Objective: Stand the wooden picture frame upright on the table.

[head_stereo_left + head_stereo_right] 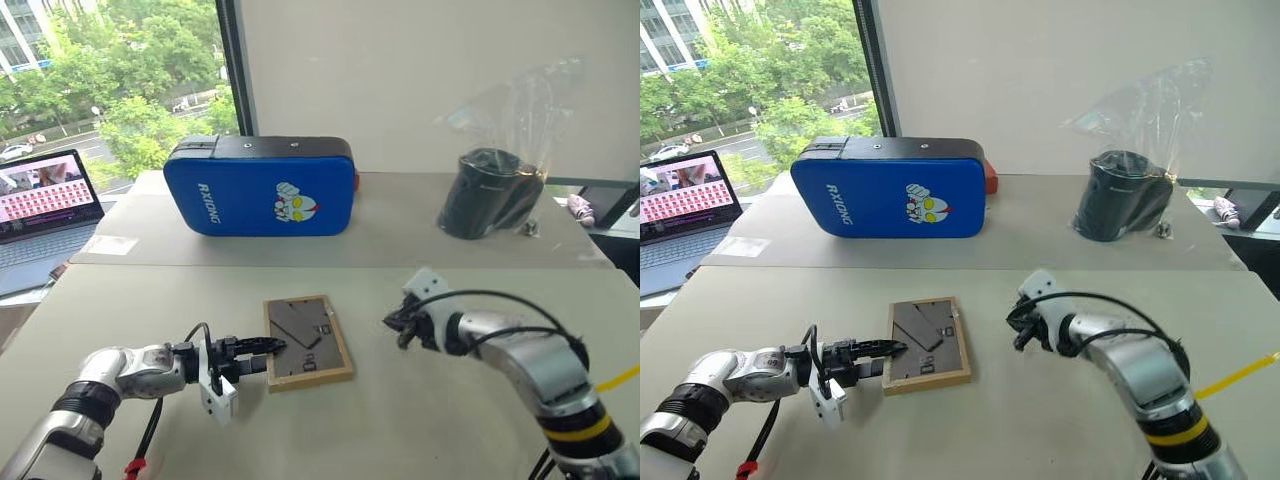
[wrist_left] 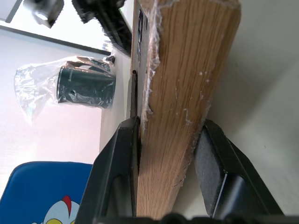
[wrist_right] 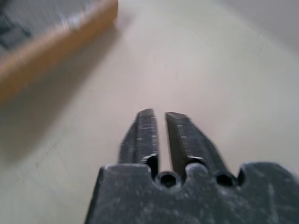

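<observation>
Operator, your inspection runs from the left edge of the bench (image 1: 450,430) to the right.

At the far left edge an open laptop (image 1: 40,205) sits with its screen lit.

Your left tool (image 1: 268,352) reaches in level from the near left. In the left wrist view its two black fingers (image 2: 119,172) clamp the light-wood edge of the wooden picture frame (image 1: 308,341), one finger on the back face and one under the front face. The grip is on the frame's left edge.

The frame lies near the middle of the near half of the bench, back side up. You see the dark grey back panel with the fold-out stand flat against it. It is not upright. The front face is turned down and cannot be inspected.

Behind the frame, towards the far edge, a big blue pad (image 1: 262,187) stands on its long side, with a cartoon print and white lettering on its face. It is well apart from the frame.

Your right tool (image 1: 402,325) hangs just right of the frame, clear of it and above the bench top. In the right wrist view its fingers (image 3: 140,135) stand nearly together with a narrow slit between them, and nothing sits between them. The frame's wooden corner shows beyond them, apart from the fingertips.

Near the far right corner a black cylindrical container (image 1: 487,193) stands upright inside a clear plastic bag (image 1: 520,100).
</observation>
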### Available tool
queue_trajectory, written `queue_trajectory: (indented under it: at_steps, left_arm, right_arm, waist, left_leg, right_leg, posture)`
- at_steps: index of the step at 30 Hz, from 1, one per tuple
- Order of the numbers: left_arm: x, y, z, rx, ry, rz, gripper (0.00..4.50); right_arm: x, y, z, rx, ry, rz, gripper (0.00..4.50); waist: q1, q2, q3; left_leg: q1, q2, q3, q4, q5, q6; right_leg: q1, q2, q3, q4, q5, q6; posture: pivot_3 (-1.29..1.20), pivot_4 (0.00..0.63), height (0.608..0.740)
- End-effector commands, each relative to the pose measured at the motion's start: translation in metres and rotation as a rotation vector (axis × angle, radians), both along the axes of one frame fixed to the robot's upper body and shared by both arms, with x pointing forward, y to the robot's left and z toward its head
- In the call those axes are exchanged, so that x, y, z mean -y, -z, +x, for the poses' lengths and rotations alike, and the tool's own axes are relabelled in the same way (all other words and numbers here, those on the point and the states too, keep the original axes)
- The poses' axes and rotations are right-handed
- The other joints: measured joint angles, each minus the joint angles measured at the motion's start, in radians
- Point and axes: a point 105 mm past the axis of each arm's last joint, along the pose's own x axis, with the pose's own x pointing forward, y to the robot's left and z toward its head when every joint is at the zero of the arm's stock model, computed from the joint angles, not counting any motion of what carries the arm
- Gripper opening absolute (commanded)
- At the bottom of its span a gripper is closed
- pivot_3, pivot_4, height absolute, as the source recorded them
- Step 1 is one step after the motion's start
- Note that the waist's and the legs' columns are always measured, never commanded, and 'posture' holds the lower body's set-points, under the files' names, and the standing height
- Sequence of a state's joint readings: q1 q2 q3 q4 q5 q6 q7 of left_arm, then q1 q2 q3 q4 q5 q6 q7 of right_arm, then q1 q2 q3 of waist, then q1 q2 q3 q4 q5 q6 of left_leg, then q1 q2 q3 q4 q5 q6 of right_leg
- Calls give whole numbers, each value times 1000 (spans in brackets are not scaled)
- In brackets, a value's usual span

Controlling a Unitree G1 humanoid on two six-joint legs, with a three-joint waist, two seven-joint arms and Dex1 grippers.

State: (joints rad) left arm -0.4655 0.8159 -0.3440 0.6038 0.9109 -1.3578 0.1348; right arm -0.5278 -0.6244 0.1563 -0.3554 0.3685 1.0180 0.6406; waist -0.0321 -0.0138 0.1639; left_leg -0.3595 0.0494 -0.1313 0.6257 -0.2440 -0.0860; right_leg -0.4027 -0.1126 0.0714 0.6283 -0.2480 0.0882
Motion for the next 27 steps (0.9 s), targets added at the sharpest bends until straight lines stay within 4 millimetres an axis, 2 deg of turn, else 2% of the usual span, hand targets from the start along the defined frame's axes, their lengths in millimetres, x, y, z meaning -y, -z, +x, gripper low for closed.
queue_trajectory:
  at_steps: [1,4,6,8,10,14,17,19,22,25,27]
  left_arm:
    - [-3,32,-16,-95,27,121,1231]
    - [-2,31,-16,-90,30,118,1231]
    - [0,31,-15,-85,34,119,1231]
    - [2,30,-15,-80,34,113,1231]
    - [3,29,-15,-77,35,107,1231]
    - [6,28,-15,-71,36,98,1231]
    - [7,28,-15,-71,34,89,1231]
    - [8,28,-16,-71,34,86,1231]
    - [9,29,-17,-72,32,83,1231]
    - [8,30,-18,-74,27,85,1231]
    - [8,30,-17,-76,24,84,1231]
  right_arm:
    - [-42,-26,-3,-10,-195,158,2119]
    - [-77,-39,-6,-97,-346,255,3082]
    - [-94,-34,-16,-201,-470,230,3749]
    - [-104,-30,-11,-265,-500,227,4423]
    - [-107,-16,-3,-298,-500,172,4423]
    - [-109,19,-3,-404,-548,75,4423]
    - [-116,27,-14,-467,-615,90,4423]
    - [-121,22,-22,-487,-666,126,4423]
    - [-128,-5,-36,-498,-755,256,4423]
    - [-122,-35,-44,-469,-799,372,4423]
    - [-116,-43,-41,-442,-775,396,4423]
  waist:
    - [-5,0,0]
    - [-7,0,0]
    - [-4,0,0]
    - [-2,0,0]
    - [0,0,0]
    - [2,0,0]
    - [-1,1,0]
    - [-1,1,0]
    - [-2,1,0]
    - [2,1,0]
    - [1,1,0]
  left_leg:
    - [0,0,0,0,0,0]
    - [0,0,0,0,0,0]
    - [-1,0,0,0,0,0]
    - [-2,0,0,0,0,0]
    - [-2,0,-1,0,0,0]
    - [-2,0,-1,0,0,0]
    - [-1,0,-1,0,0,0]
    - [-1,0,-1,0,0,0]
    - [-1,0,-1,0,0,0]
    - [-2,0,-1,0,0,0]
    - [-4,0,-1,1,0,0]
  right_leg:
    - [0,0,0,1,0,0]
    - [0,0,0,1,0,-1]
    - [-1,0,0,1,1,-1]
    - [-1,0,0,0,4,-7]
    - [-1,0,-1,0,5,-8]
    - [-2,0,-1,0,5,-8]
    - [-1,0,-1,1,4,-8]
    - [-1,0,-1,1,4,-8]
    - [-1,0,0,2,4,-6]
    - [-2,0,-1,1,5,-8]
    - [-3,0,-1,1,5,-8]
  posture:
    - [0,150,740]
    - [0,150,740]
    - [0,150,740]
    - [0,150,740]
    - [0,150,740]
    - [0,150,740]
    - [0,150,740]
    - [0,150,740]
    - [0,150,740]
    - [0,150,740]
    - [0,150,740]
